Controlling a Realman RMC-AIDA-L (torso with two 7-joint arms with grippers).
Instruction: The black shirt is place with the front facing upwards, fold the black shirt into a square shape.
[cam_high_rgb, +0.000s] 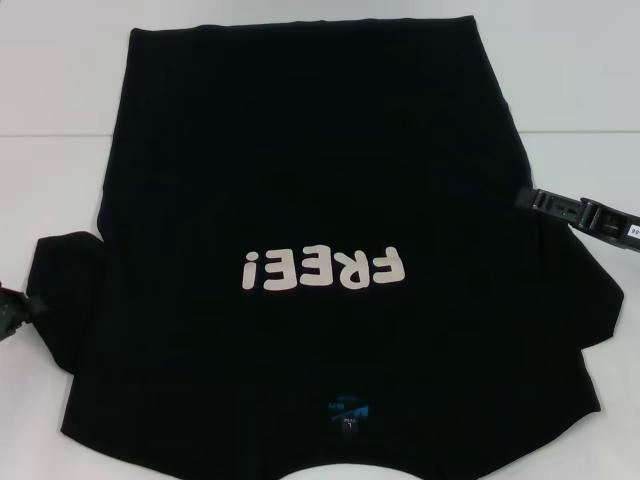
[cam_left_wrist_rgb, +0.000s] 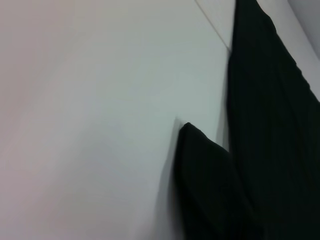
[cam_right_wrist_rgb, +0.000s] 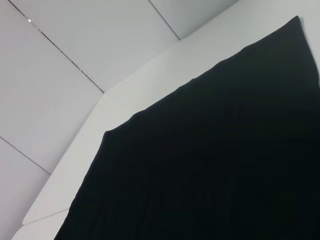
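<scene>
Left hand (cam_high_rgb: 12, 310): at left sleeve edge; grip state cannot be told.
Right hand (cam_high_rgb: 585, 213): at right side edge; grip state cannot be told.
Large plain black cotton short-sleeved shirt (cam_high_rgb: 300, 180): flat, front up on white tabletop (cam_high_rgb: 60, 80); white blocky "FREE!" print; blue neck label.

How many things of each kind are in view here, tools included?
Large plain black short-sleeved cotton shirt with white "FREE!" print: 1
Robot tools: 2, the left tool at the shirt's left sleeve, the right tool at its right edge
White table: 1
Total: 4
</scene>
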